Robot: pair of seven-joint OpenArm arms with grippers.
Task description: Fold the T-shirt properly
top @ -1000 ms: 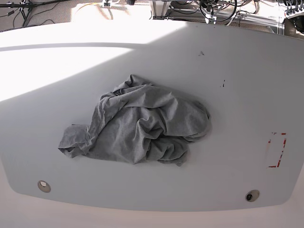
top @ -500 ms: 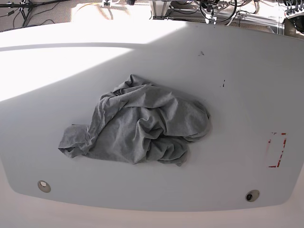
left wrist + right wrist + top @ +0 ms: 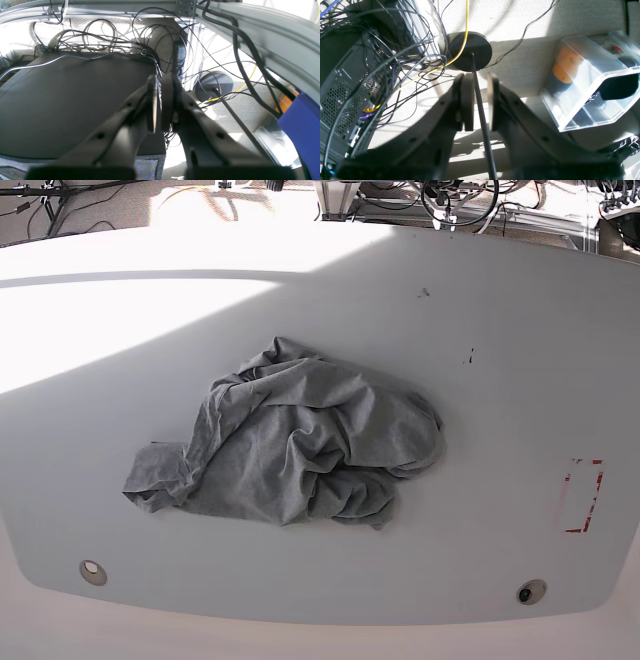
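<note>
Crumpled grey T-shirt (image 3: 295, 450) heaped mid white table (image 3: 500, 360), not folded yet. Left gripper (image 3: 160, 105) off the table, jaws pressed together on nothing, aimed at cables and a dark case. Right gripper (image 3: 477, 100) jaws slightly apart, empty, above floor. Clear plastic bin (image 3: 592, 82) nearby, holding something orange and something black.

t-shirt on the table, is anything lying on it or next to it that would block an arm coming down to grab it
Nothing visible does. The T-shirt lies crumpled alone on the white table, bare surface on all sides. Neither arm appears in the base view; both wrist cameras show floor and cables, away from the table.
</note>
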